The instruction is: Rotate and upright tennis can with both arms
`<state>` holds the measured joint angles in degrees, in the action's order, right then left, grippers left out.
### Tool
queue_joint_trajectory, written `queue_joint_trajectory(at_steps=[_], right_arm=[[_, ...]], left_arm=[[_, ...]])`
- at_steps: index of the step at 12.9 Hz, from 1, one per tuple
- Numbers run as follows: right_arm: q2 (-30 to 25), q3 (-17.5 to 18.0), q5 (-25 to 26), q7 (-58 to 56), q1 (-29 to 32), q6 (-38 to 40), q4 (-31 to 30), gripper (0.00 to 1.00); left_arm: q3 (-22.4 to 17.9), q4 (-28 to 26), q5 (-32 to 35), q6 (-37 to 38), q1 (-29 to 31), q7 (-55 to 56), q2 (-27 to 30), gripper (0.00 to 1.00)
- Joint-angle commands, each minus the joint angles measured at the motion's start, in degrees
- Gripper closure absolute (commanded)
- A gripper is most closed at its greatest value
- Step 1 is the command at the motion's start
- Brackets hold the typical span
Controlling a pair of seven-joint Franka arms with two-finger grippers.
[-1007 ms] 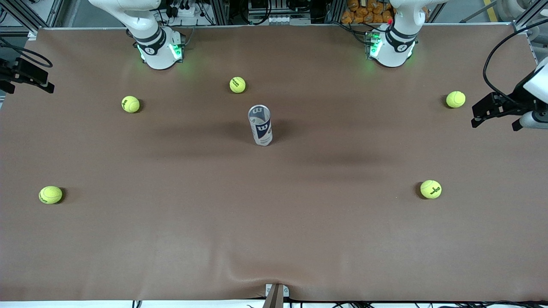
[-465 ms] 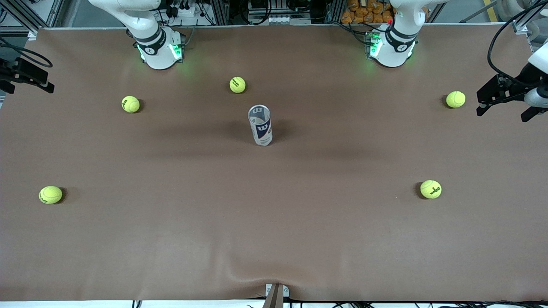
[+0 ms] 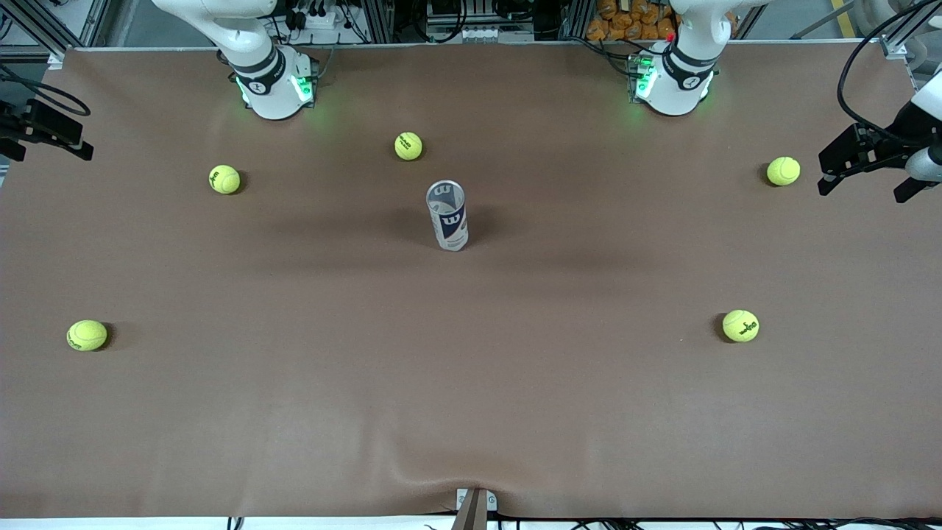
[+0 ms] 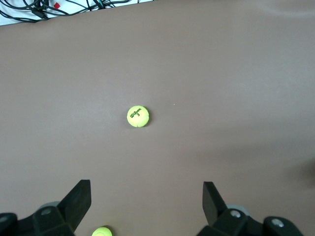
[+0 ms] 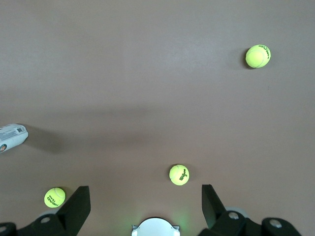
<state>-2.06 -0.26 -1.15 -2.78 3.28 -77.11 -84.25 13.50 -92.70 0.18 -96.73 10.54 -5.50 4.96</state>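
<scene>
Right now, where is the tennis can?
The tennis can stands upright mid-table in the front view, nearer the camera than three of the tennis balls.

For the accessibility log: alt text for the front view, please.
A tennis can stands upright mid-table, with five tennis balls scattered around it. The left tool hangs open over the table's edge at the left arm's end; the right tool waits at the right arm's end.
</scene>
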Motion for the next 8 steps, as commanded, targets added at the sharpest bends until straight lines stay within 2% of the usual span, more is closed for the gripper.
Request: queue_joint_trajectory(at_steps=[1,3,8], right_arm=[[-0.58,-0.09,-0.52,0.75,-0.02,0.56,0.05,0.00],[-0.58,-0.09,-0.52,0.75,-0.02,0.56,0.05,0.00],[-0.58,-0.09,-0.52,0.75,-0.02,0.56,0.05,0.00]], left_arm=[[0.65,2.88,-0.36,3.12,0.45,1.88,-0.74,0.00],[0.65,2.97,-0.18,4.87,0.45,5.40,-0.74,0.00],[0.65,3.06,-0.89,9.63,0.45,5.50,-0.74,0.00]])
